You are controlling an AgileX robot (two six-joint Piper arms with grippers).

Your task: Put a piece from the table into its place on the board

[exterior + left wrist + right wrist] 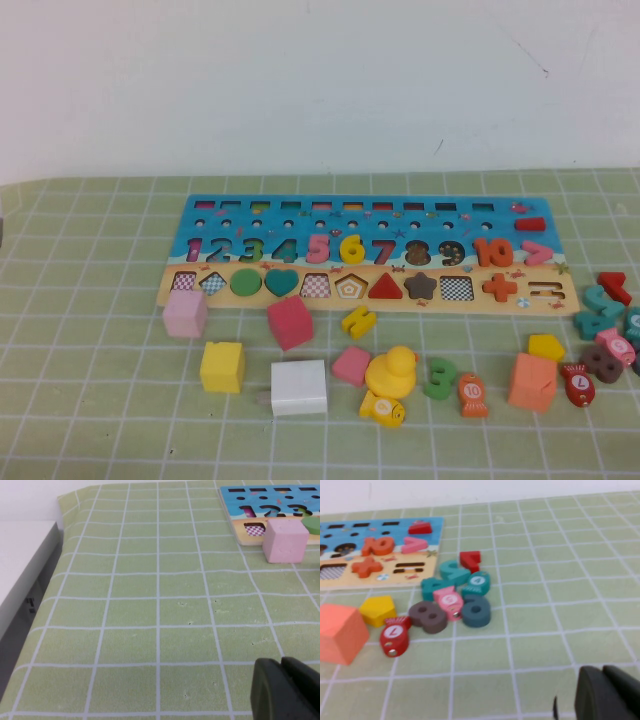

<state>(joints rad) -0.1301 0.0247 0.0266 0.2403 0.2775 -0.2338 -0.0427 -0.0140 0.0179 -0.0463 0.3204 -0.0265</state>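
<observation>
High view shows me the yellow 6 seated in the board, mid-frame; both hands, left hand and right hand, sit off at the sides over the surface, both shut and empty.

Left gripper and right gripper hover high.

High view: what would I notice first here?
The long blue-and-tan board with colourful numerals lies across the mat, and a yellow duck sits among blocks and a yellow piece in front of it. The left claw hangs over bare mat left of the board, the right claw beside the heap of numerals to its right.
</observation>
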